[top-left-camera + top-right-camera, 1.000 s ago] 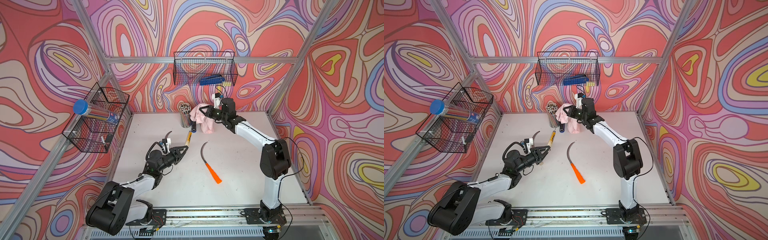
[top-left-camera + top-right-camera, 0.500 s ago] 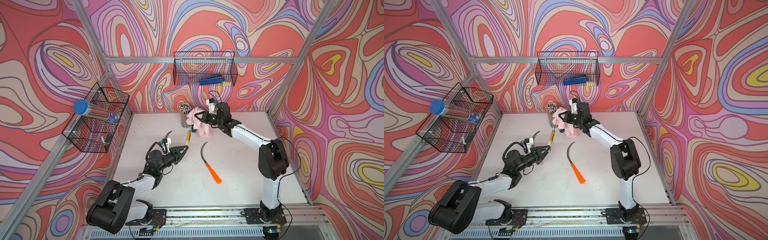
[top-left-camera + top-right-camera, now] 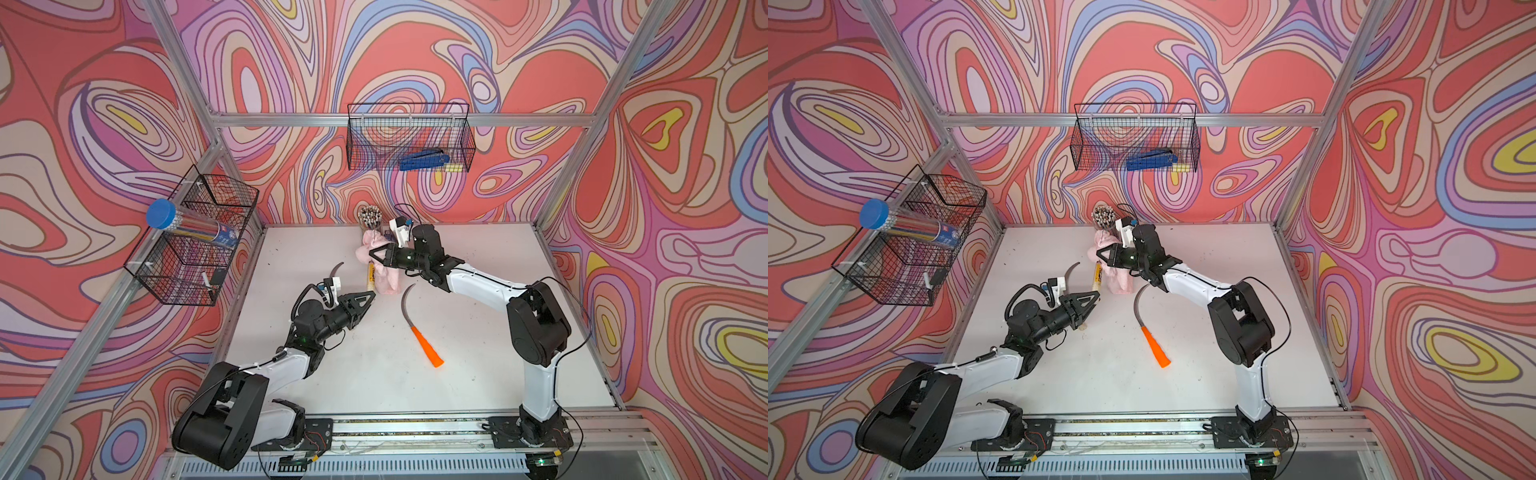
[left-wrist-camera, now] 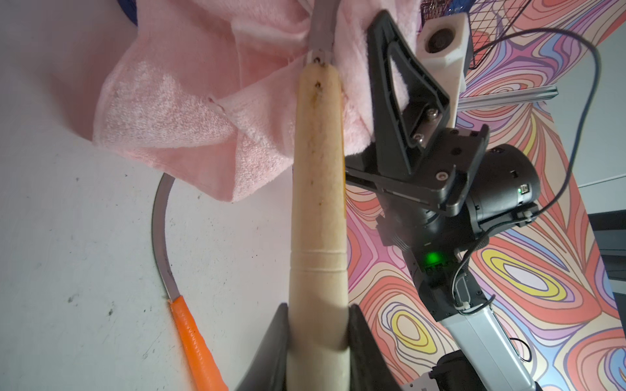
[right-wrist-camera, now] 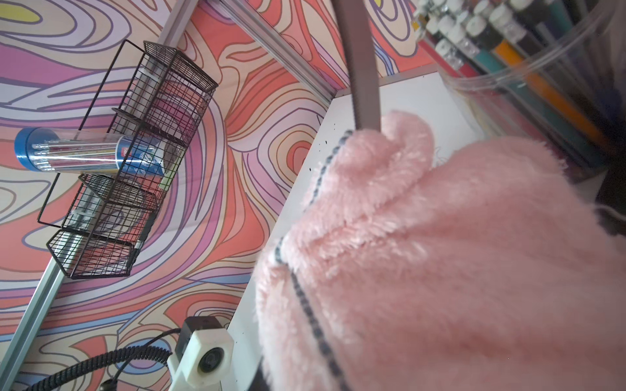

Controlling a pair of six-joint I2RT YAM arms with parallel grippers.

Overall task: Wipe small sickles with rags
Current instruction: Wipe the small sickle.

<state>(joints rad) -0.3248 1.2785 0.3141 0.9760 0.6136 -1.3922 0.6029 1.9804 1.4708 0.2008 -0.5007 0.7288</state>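
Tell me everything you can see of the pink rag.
The rag is a pale pink, fuzzy cloth, soft and wrinkled, with a grey stitched hem that shows in the right wrist view. It is bunched, not spread. The right gripper is shut on its upper folds, and these wrap the grey blade of the wooden-handled sickle, which the left gripper holds by the handle. The rest hangs down toward the table; whether it touches is unclear.

Bright, even light from above in both top views, soft faint shadows lying on the white surface (image 3: 374,386), left wrist view crisp on the wooden-handled sickle (image 4: 318,203), right wrist view's near pink rag (image 5: 440,270) soft-focused, pen tub (image 5: 542,84) blurred.
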